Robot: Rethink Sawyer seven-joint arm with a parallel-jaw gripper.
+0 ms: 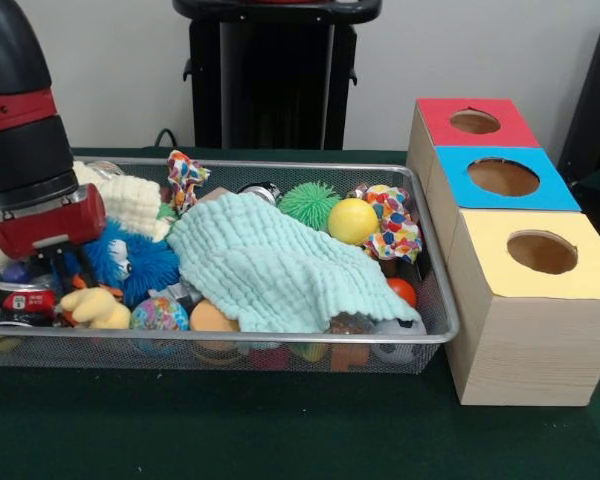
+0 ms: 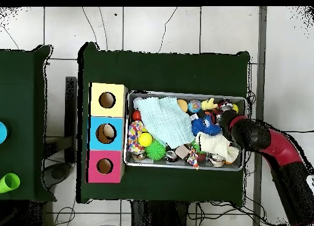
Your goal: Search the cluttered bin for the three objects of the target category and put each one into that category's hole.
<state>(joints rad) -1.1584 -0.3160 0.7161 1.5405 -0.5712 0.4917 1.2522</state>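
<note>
Red and black, the arm descends into the wire mesh bin (image 1: 435, 335) at its end farthest from the boxes, with the gripper (image 1: 62, 262) lowered among the clutter. Finger opening cannot be determined (the tips are buried among the toys), nor can it be told whether anything is held.

Between the gripper and the front wall lies a yellow plush duck (image 1: 95, 308); its long axis runs along the bin's front wall, though which way it faces cannot be told. Beside the gripper, on the side away from the boxes, a red soda can (image 1: 20, 301) lies on its side, axis pointing toward the front wall. Touching the gripper on the boxes' side is a blue fuzzy toy (image 1: 140, 262).

Beyond that, a mint green cloth (image 1: 270, 272) drapes the bin's middle. Well apart from the gripper stand the red-topped box (image 1: 475, 122), blue-topped box (image 1: 503, 178) and yellow-topped box (image 1: 540, 252), each with a round hole facing upward
</note>
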